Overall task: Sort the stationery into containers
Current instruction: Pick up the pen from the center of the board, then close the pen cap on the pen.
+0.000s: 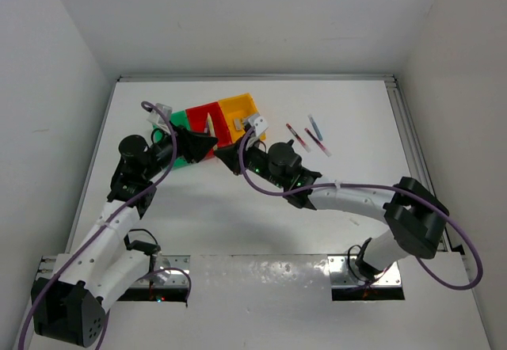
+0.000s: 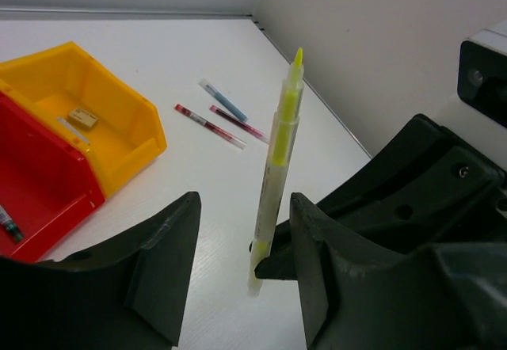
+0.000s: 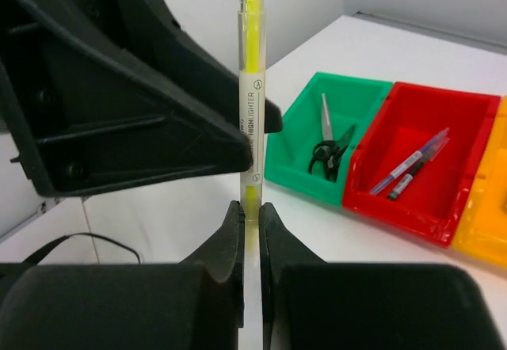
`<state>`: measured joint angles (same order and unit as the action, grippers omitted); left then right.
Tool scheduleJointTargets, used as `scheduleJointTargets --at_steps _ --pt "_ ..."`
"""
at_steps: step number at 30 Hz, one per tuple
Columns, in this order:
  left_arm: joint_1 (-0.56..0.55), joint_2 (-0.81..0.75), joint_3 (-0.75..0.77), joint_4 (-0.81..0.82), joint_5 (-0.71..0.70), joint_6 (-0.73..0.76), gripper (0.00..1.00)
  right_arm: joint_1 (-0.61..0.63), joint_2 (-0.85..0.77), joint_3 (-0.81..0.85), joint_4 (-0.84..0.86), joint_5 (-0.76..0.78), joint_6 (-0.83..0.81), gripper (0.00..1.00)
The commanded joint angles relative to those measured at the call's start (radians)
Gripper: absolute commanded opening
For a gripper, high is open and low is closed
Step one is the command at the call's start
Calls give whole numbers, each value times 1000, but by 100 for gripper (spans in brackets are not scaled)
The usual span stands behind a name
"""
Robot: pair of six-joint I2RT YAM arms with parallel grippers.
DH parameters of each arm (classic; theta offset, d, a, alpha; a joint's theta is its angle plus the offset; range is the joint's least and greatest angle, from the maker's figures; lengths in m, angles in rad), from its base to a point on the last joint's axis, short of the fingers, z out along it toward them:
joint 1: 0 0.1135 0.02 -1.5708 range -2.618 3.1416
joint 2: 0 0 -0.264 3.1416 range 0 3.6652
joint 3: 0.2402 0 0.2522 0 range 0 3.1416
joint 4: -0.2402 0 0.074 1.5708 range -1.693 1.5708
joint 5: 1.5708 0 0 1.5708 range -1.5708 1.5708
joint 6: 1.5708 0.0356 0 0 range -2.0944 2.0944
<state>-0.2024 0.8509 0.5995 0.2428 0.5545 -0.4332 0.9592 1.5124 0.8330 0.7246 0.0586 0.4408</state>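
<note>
A yellow highlighter (image 3: 251,89) stands upright above the table, and my right gripper (image 3: 247,207) is shut on its lower end. My left gripper (image 2: 244,203) is open, with a jaw on each side of the highlighter (image 2: 277,160). The shaft stands close to its right jaw, with a clear gap to the left one. Both grippers meet just in front of the containers: green bin (image 3: 360,89), red bin (image 3: 412,207), yellow bin (image 2: 131,148). Black-handled scissors (image 3: 329,148) lie in the green bin, two pens (image 3: 412,164) in the red, and a tan eraser (image 2: 82,117) in the yellow.
Three slim pens (image 2: 224,120) lie loose on the white table to the right of the yellow bin (image 1: 238,112). A purple cable (image 1: 412,192) trails along my right arm. White walls close in the table at the back and on both sides.
</note>
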Motion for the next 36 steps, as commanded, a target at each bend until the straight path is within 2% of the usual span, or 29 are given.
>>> scheduleJointTargets --at_steps 1,4,7,15,17,19,21,22,24,25,27,28,30,31,32,33,34,36 --pt "-8 -9 -4 47 -18 -13 46 10 12 43 62 -45 12 0" --pt "-8 -6 -4 47 -21 -12 36 13 20 55 61 -54 10 0" --pt "-9 -6 -3 39 -27 -10 22 15 22 63 65 -52 6 0" --pt "-8 -9 5 -7 -27 10 20 15 45 89 91 -54 19 0" --pt "-8 -10 5 -11 -28 10 3 13 55 100 99 -52 32 0" --pt "-8 -16 9 -16 -44 17 0 7 61 116 88 -54 45 0" --pt "-8 -21 20 -34 -57 36 0 1 68 130 33 -83 78 13" --pt "-6 -23 26 -43 -77 59 0 -11 62 135 6 -85 88 25" --pt "3 -27 39 -88 -105 92 0 -28 26 124 -81 -66 145 33" --pt "6 -29 40 -102 -138 126 0 -48 8 92 -106 -60 165 46" --pt "15 -36 48 -151 -183 190 0 -68 -66 54 -201 22 242 56" --pt "17 -38 52 -183 -239 211 0 -92 -98 28 -262 65 324 60" --pt "23 -42 62 -212 -325 276 0 -146 -181 40 -614 266 459 60" --pt "27 -44 66 -233 -353 298 0 -169 -204 92 -810 350 660 60" --pt "27 -49 69 -240 -390 336 0 -222 -237 124 -1187 486 891 60" --pt "29 -53 69 -240 -390 349 0 -223 -260 124 -1349 533 894 60" --pt "29 -58 68 -240 -413 361 0 -279 -286 105 -1577 570 1078 61" --pt "32 -70 62 -240 -419 372 0 -350 -401 21 -1718 625 1229 62"
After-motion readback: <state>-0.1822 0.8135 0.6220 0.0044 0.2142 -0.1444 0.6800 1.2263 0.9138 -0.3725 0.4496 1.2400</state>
